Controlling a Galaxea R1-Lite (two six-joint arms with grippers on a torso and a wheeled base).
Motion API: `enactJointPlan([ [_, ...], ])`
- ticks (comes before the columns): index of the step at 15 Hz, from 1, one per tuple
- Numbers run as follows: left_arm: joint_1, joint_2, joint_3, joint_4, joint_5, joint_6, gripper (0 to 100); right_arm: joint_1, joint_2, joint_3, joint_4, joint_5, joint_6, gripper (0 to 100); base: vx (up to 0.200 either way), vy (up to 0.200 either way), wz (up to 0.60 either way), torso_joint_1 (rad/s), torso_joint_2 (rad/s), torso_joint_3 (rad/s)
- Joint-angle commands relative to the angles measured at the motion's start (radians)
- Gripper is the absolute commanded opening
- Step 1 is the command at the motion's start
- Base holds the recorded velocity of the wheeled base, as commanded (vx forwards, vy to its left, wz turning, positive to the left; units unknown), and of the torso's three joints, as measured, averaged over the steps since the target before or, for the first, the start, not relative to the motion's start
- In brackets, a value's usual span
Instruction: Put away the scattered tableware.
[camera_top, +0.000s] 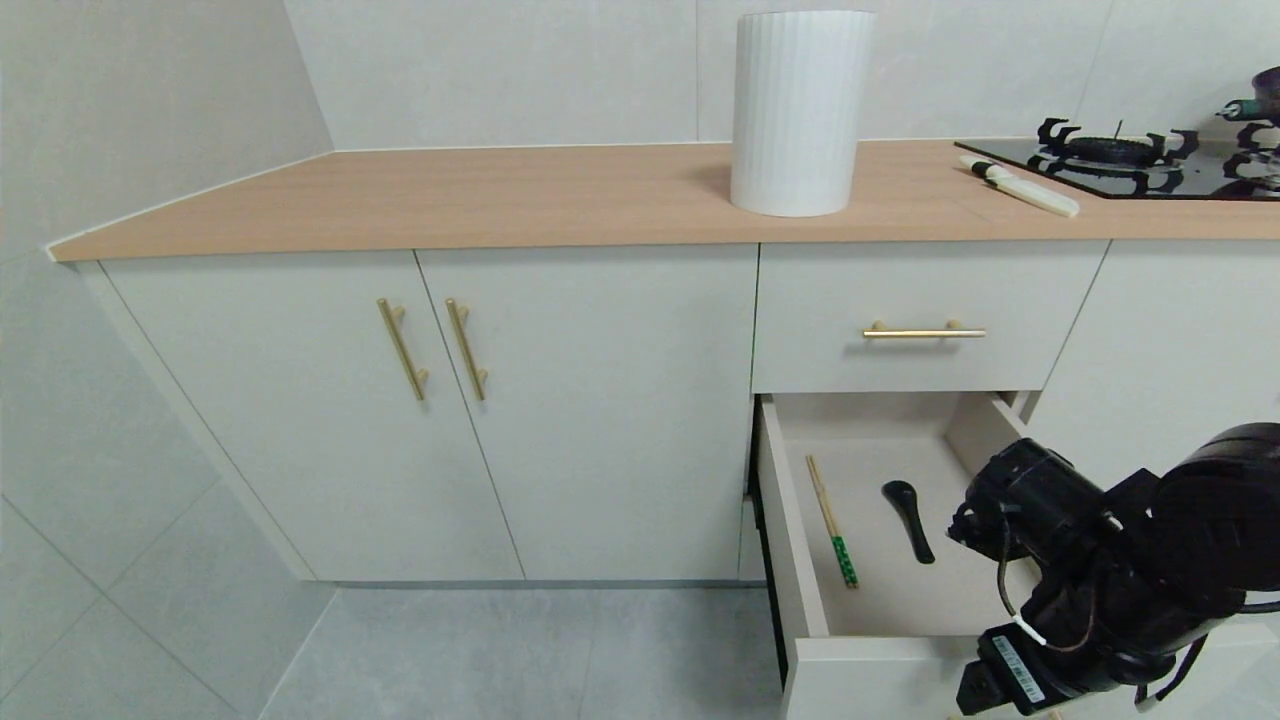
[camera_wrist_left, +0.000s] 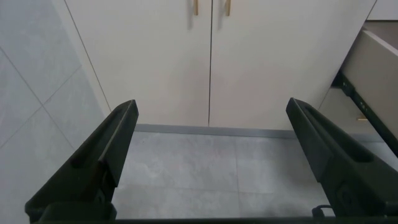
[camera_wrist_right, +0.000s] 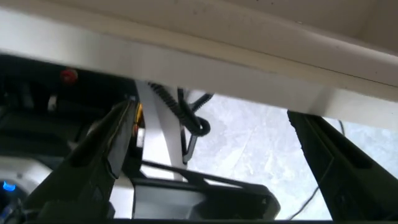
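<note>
The lower drawer (camera_top: 783, 520) stands pulled out. Inside it lie a pair of wooden chopsticks with green ends (camera_top: 832, 536) and a black spoon (camera_top: 908, 520), side by side. A cream-coloured utensil (camera_top: 1020, 186) rests on the wooden counter (camera_top: 500, 195) beside the stove. My right arm (camera_top: 1100, 570) hangs at the drawer's front right corner. In the right wrist view my right gripper (camera_wrist_right: 211, 118) is open and holds nothing, just below the drawer's white edge (camera_wrist_right: 249, 65). My left gripper (camera_wrist_left: 211, 111) is open and holds nothing, facing the closed cabinet doors (camera_wrist_left: 249, 56) low above the floor.
A tall white ribbed container (camera_top: 797, 110) stands on the counter. A black gas stove (camera_top: 1140, 160) sits at the far right. The upper drawer (camera_top: 920, 315) is closed. The open drawer's side (camera_wrist_left: 373, 68) juts out near my left gripper. The grey floor tiles (camera_top: 450, 650) are free.
</note>
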Motion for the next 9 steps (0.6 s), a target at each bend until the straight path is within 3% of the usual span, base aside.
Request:
enactJointPlan([
  [1, 0.0, 0.001, 0.0, -0.001, 0.0, -0.001, 100, -0.001, 0.015, 0.001, -0.022, -0.005, 0.015, 100, 0.0, 0.0, 0.0, 0.0, 0.0, 0.0],
  [9, 0.002, 0.001, 0.0, -0.001, 0.0, -0.001, 100, -0.12, 0.035, -0.03, -0.257, -0.017, 0.019, 100, 0.0, 0.0, 0.0, 0.0, 0.0, 0.0],
])
